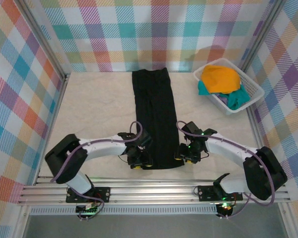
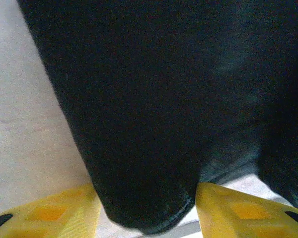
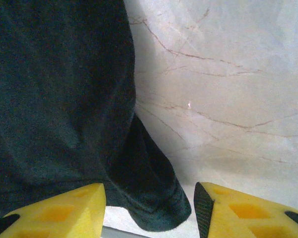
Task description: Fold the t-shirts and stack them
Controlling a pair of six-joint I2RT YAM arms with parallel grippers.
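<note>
Top external: basket [image 1: 212, 97] holds orange t-shirt [image 1: 219, 78], teal t-shirt [image 1: 238, 99] (heaped); left gripper [image 1: 141, 161], right gripper [image 1: 184, 157] spread astride black t-shirt [image 1: 154, 114].

Black shirt [image 1: 156, 119]: no print, tag or lettering readable.
Basket [image 1: 216, 99]: plain white lattice, no label readable.
Walls [image 1: 139, 34]: coloured plaid, no words or numbers.
Table [image 1: 99, 109]: marbled veins, nothing to read.
</note>
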